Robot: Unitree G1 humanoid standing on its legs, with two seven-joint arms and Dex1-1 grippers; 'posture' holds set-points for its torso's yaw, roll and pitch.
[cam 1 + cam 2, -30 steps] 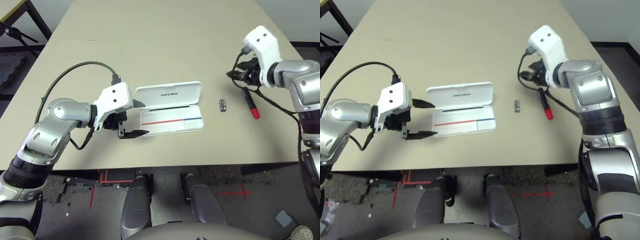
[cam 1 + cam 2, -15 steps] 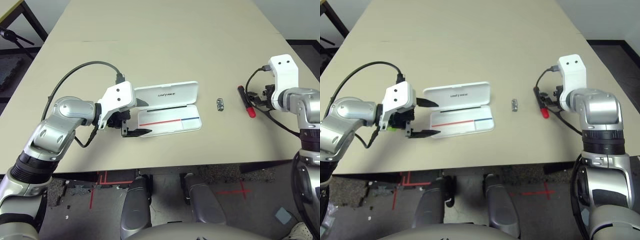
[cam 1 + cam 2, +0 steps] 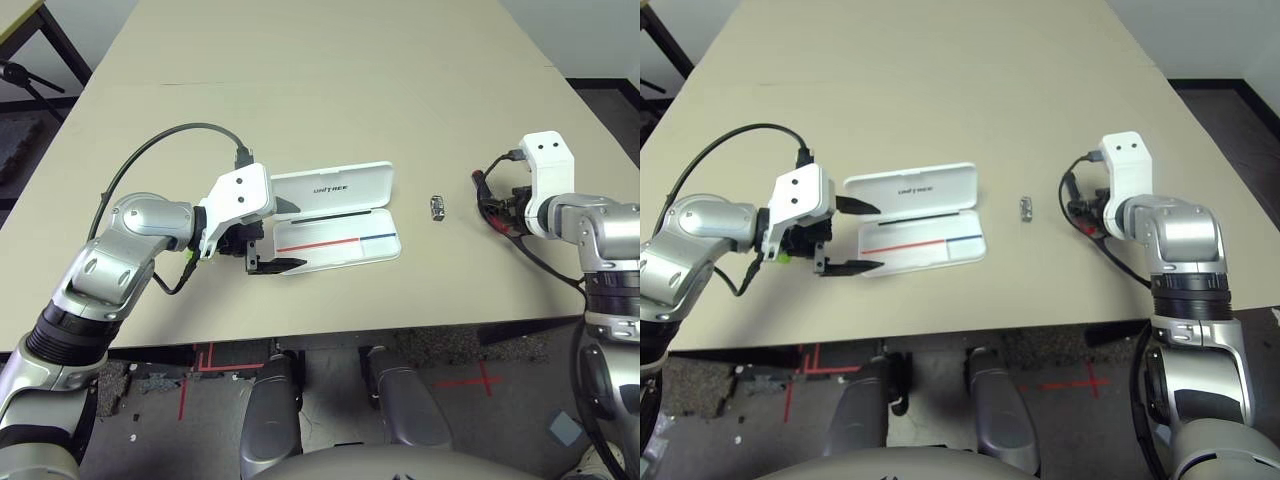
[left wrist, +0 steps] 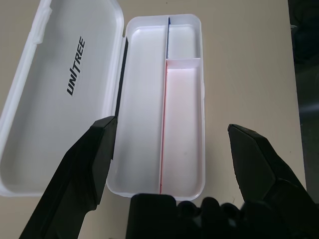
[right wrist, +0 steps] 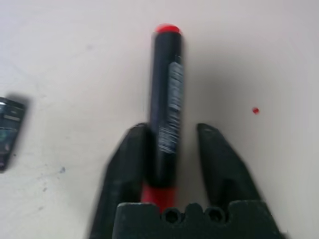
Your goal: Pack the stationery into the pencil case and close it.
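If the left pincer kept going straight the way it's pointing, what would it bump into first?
Probably the open flat white plastic pencil case. The left pincer points along its tray, black fingers spread wide on either side of the near end, though how far above is hard to judge.

The black marker with the red ends (image 5: pixel 167 99) is partly hidden: in the right wrist view its red rear end disappears behind the base of the right gripper (image 5: pixel 173 149), and that view is blurred, so whether the jaws press the barrel or merely flank it cannot be told. In the head views the white wrist housing covers most of the marker. The small silver-and-black metal piece (image 5: pixel 9 130) is cut by the picture's edge. A sliver of lime-green (image 3: pixel 786 256) peeks from behind the left gripper (image 3: pixel 855 236), too small to identify.
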